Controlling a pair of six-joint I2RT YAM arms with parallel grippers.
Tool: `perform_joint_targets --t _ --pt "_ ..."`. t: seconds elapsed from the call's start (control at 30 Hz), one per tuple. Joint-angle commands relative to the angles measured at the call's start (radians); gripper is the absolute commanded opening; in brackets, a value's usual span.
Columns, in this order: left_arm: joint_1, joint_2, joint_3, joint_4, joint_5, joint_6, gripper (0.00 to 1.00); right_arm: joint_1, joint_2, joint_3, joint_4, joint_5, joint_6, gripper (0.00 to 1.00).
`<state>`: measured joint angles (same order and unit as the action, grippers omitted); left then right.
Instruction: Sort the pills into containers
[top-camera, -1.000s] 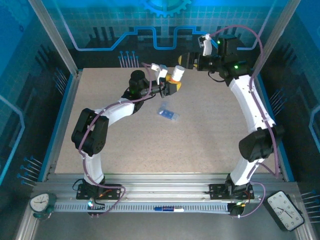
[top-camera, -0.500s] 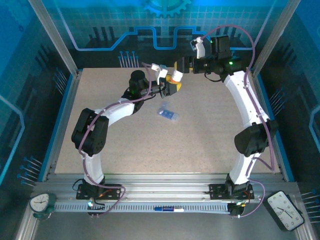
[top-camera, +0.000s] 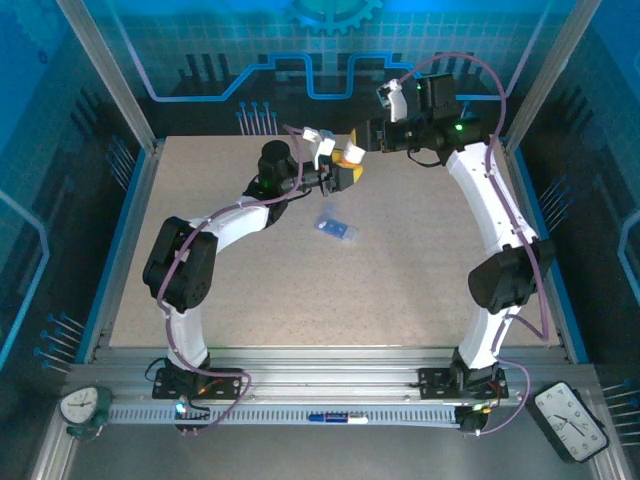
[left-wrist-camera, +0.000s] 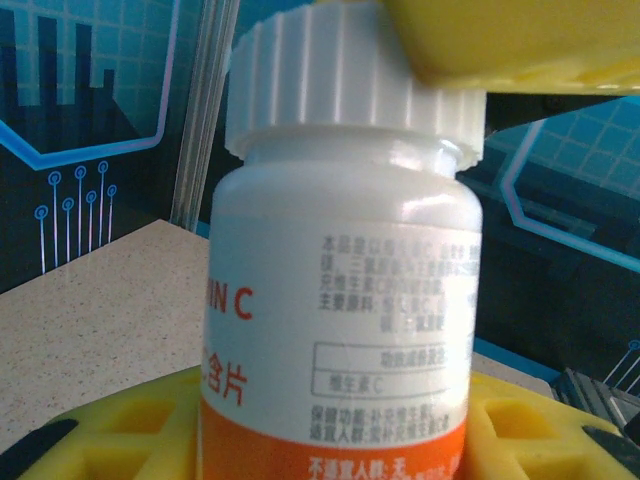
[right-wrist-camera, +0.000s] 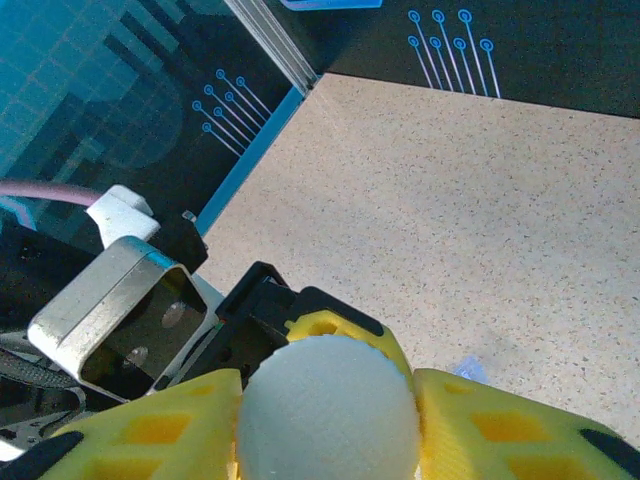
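The pill box (top-camera: 336, 229) lies on the table (top-camera: 300, 295), in front of the bottle (top-camera: 349, 156)
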<state>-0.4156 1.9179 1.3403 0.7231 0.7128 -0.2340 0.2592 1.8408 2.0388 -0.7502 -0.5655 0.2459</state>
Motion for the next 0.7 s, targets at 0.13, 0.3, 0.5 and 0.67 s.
perform_joint_targets --t 0.13,0.3,0.5,0.67 --pt "-0.007 -0.038 0.04 0.029 0.001 0.017 0.0 0.056 -0.034 -0.08 -0.006 0.122 0.102 0.35" --pt "-0.009 -0.04 0.043 0.022 -0.03 0.043 0.0 0.127 -0.11 -0.218 0.047 0.343 0.277 0.32" --pt "-0.01 -0.041 0.041 0.012 -0.041 0.057 0.0 0.207 -0.201 -0.383 0.215 0.462 0.373 0.34" --pt "-0.009 -0.043 0.036 0.01 -0.039 0.059 0.0 0.181 -0.166 -0.302 0.171 0.394 0.339 0.43"
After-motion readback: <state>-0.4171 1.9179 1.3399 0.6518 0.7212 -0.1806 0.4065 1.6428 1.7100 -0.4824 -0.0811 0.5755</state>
